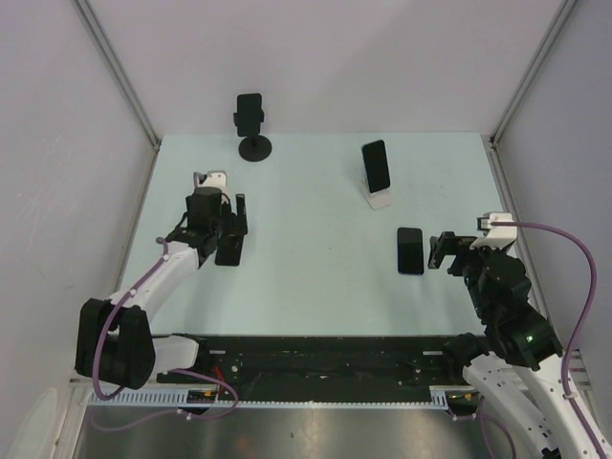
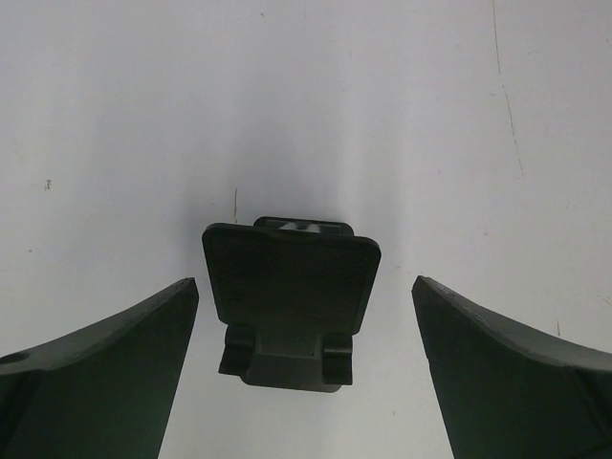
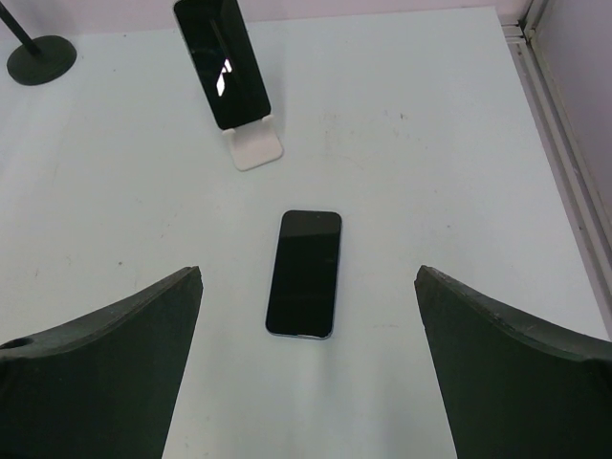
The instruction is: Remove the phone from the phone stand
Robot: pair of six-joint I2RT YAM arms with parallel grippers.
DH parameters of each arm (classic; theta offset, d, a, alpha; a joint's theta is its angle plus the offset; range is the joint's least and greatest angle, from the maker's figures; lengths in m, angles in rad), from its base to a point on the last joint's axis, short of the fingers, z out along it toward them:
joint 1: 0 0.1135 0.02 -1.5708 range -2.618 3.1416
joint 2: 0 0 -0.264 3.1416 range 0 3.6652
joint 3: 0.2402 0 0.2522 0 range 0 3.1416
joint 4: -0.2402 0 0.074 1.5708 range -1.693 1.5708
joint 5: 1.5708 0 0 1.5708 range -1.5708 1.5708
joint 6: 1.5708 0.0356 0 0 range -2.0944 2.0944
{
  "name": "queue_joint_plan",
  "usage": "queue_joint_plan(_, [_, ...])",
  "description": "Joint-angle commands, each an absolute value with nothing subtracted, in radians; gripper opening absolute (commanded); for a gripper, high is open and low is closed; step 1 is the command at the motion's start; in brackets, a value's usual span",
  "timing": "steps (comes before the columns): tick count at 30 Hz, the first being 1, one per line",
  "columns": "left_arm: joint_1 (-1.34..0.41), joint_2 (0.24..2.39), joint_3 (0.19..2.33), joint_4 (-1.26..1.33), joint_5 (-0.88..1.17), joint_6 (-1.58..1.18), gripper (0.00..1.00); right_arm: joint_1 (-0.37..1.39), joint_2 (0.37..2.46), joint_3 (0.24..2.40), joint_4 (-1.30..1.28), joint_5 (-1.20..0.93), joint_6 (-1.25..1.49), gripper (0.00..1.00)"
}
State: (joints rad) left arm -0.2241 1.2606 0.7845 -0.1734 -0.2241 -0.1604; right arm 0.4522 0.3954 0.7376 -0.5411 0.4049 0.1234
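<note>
A black phone (image 1: 376, 164) leans in a white stand (image 1: 381, 199) at the back right; both show in the right wrist view, phone (image 3: 222, 62) and stand (image 3: 254, 149). A second black phone (image 1: 410, 251) lies flat on the table, ahead of my open, empty right gripper (image 1: 440, 251) in its wrist view (image 3: 306, 274). A third phone (image 1: 249, 110) sits in a black round-based stand (image 1: 254, 148) at the back left. My left gripper (image 1: 232, 228) is open around an empty black stand (image 2: 287, 301), not touching it.
The pale green table (image 1: 306, 277) is walled by white panels at the back and sides. The round base of the black stand shows in the right wrist view (image 3: 40, 57). A black rail (image 1: 316, 359) runs along the near edge.
</note>
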Motion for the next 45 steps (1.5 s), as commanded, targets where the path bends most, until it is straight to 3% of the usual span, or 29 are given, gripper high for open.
queue_joint_plan(1, [-0.219, 1.224, 0.782, -0.144, -0.233, -0.08, 1.0, 0.449, 0.397, 0.732, -0.5, 0.417, 0.101, 1.0])
queue_joint_plan(17, [-0.209, 1.319, 0.798, -0.144, -0.175, -0.052, 0.96, 0.436, 0.414, 0.726, -0.505, 0.258, 0.097, 1.0])
queue_joint_plan(25, [-0.163, 1.312, 0.808, -0.144, -0.16, -0.018, 0.73, 0.439, 0.423, 0.726, -0.494, 0.256, 0.089, 1.0])
queue_joint_plan(29, [-0.115, 1.312, 0.851, -0.143, -0.149, -0.003, 0.54, 0.439, 0.419, 0.726, -0.5, 0.261, 0.086, 1.0])
queue_joint_plan(36, [-0.028, 1.393, 0.985, -0.133, -0.192, 0.138, 0.46, 0.442, 0.419, 0.726, -0.505, 0.25, 0.081, 0.98])
queue_joint_plan(45, [0.161, 1.491, 1.13, -0.109, -0.034, 0.304, 0.47, 0.445, 0.442, 0.727, -0.508, 0.247, 0.071, 0.96])
